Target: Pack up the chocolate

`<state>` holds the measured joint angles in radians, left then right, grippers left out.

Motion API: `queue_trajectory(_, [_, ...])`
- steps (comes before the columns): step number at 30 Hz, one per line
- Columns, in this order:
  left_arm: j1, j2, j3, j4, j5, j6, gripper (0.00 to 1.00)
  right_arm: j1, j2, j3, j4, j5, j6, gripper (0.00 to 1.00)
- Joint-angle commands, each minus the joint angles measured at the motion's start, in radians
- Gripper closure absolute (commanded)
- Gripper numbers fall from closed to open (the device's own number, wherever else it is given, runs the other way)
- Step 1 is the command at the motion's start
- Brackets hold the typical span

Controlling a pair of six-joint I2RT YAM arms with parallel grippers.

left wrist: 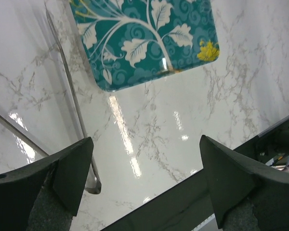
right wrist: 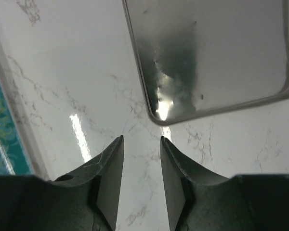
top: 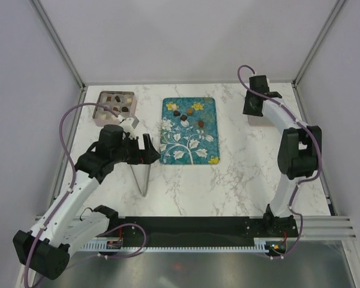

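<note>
Left gripper (left wrist: 144, 166) gapes over table (left wrist: 197, 110), just off the tray (left wrist: 149, 43)

1 tray (top: 168, 150), 1 tin (top: 98, 108), 1 lid (right wrist: 221, 48), 1 tongs (top: 143, 180), about 5 chocolate pieces (top: 200, 123) on tray.

White arms (top: 79, 197), black joints (top: 112, 139), purple cables (top: 63, 127)

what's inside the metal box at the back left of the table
Several small chocolates, dark brown, mid brown and cream, sit in the box. The left arm covers its near right corner, so anything lying there is hidden.
</note>
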<state>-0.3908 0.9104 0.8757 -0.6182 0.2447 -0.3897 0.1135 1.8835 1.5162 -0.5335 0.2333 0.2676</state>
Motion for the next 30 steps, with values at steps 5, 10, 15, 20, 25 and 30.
queue_trajectory(5, [-0.006, 0.005, -0.096, 0.070, 0.169, 0.094, 0.00, -0.038, 0.209, 0.193, 0.041, -0.018, -0.093, 0.57])
queue_trajectory(10, [-0.005, -0.028, -0.109, 0.084, 0.173, 0.095, 0.00, -0.052, 0.310, 0.240, 0.044, -0.031, -0.111, 0.59])
queue_trajectory(15, [-0.005, -0.048, -0.115, 0.087, 0.163, 0.094, 0.01, -0.055, 0.364, 0.236, 0.050, -0.032, -0.123, 0.64])
queue_trajectory(20, [-0.005, -0.067, -0.110, 0.090, 0.139, 0.091, 0.02, -0.055, 0.352, 0.197, 0.055, -0.100, -0.128, 0.78])
queue_trajectory(25, [-0.005, -0.084, -0.112, 0.094, 0.145, 0.092, 0.02, -0.054, 0.293, 0.138, 0.063, -0.126, -0.125, 1.00])
queue_trajectory(30, [-0.005, -0.140, -0.126, 0.109, 0.140, 0.091, 0.02, -0.031, 0.158, 0.004, 0.069, -0.132, -0.070, 1.00])
